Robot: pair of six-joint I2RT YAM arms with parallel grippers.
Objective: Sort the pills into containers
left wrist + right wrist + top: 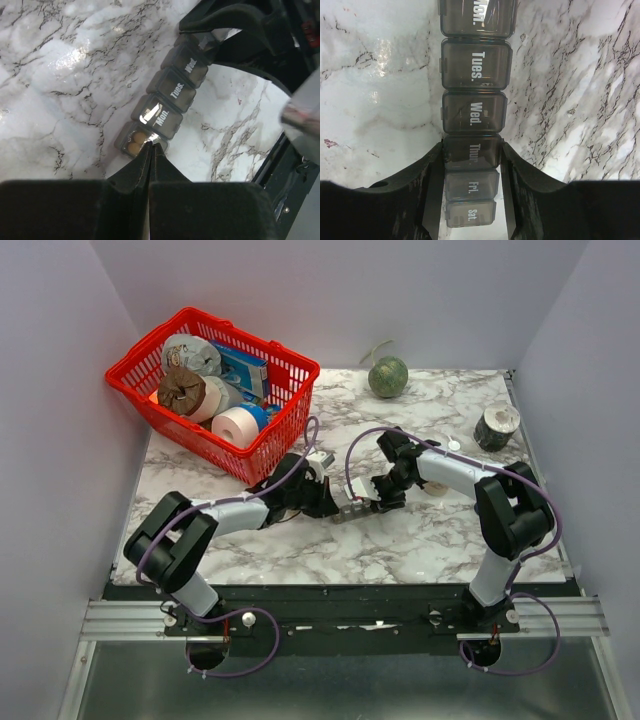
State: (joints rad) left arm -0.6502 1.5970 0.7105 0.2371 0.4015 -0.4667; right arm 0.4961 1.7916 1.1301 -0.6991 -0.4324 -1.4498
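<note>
Smoky plastic containers point(475, 107), square-celled; right gripper point(471, 151) clamping.

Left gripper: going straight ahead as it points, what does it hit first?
The pill organizer, at its end compartment holding tan pills; the fingers' tips look nearly on it, though depth is unclear.

Mid-table's tight: right gripper point(472, 148) straddles the containers point(475, 112) at Thur, and left gripper point(151, 146) has tips pressed together at the end cell by Mon. Mon–Wed lids reachable from above. Back-left blocked by the red basket point(272, 448), just beside the left gripper. At rear, green ball point(388, 377) & dark roll point(496, 426) sit well apart. Marble table point(420, 540) bare in front of the strip.
</note>
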